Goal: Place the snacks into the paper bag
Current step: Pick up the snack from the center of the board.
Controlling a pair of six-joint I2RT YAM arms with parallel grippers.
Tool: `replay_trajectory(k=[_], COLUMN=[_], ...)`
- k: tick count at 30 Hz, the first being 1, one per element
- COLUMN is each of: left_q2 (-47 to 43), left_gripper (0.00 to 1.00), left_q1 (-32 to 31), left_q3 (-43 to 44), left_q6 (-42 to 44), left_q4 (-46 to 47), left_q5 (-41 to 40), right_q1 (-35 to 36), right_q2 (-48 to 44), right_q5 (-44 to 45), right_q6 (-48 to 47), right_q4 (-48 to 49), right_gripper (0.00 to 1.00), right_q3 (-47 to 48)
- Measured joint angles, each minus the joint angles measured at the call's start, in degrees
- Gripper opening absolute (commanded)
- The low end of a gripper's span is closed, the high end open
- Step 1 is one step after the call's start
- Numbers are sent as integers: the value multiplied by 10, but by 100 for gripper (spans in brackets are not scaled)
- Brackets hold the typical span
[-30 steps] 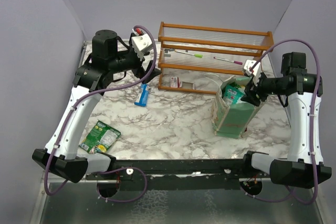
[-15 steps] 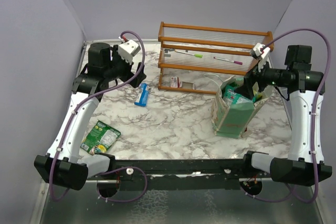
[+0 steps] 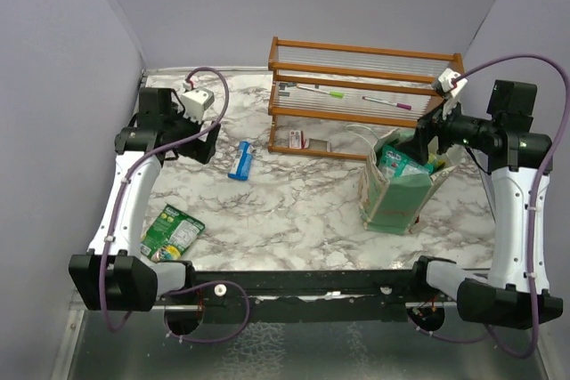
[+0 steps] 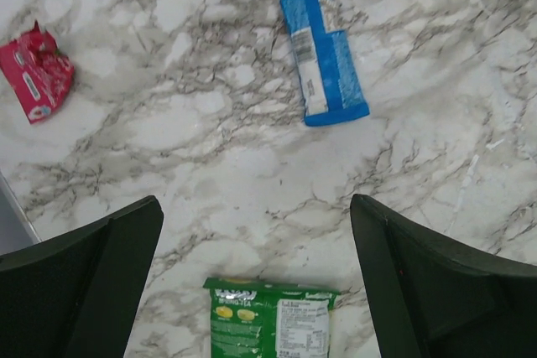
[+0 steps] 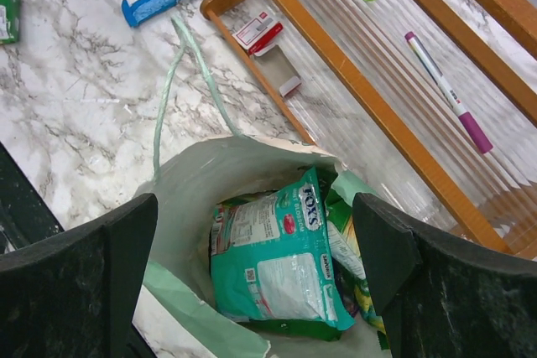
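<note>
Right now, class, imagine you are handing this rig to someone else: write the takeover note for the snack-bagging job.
Left gripper: open, empty, above the table among the loose snacks.
Right gripper: open, empty, over the mouth of the paper bag.
Done: teal packet lies inside the bag, other packets beside it.
Left: blue bar wrapper, red packet and green packet lie on the table, apart from each other.
</note>
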Motion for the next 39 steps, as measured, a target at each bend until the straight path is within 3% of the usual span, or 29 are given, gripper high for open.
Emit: replay_trajectory(k=[13,22,39], left_q2=[56,110,161], left_gripper=[94,91,76], left_q1=[225,352,375], left_q3=[-58,-115,-215], left_q6=[186,320,408], left_q4=[-147,-189,-151], left_q5=[22,32,31], right_q1=[0,0,0], right_q2=[-35,-33,-63], right_q5=[1,2,25], right_q6=[3,4,7], right_q4=[0,-2,-6], right_gripper=[99,99,99], right_q3=[-2,9,1])
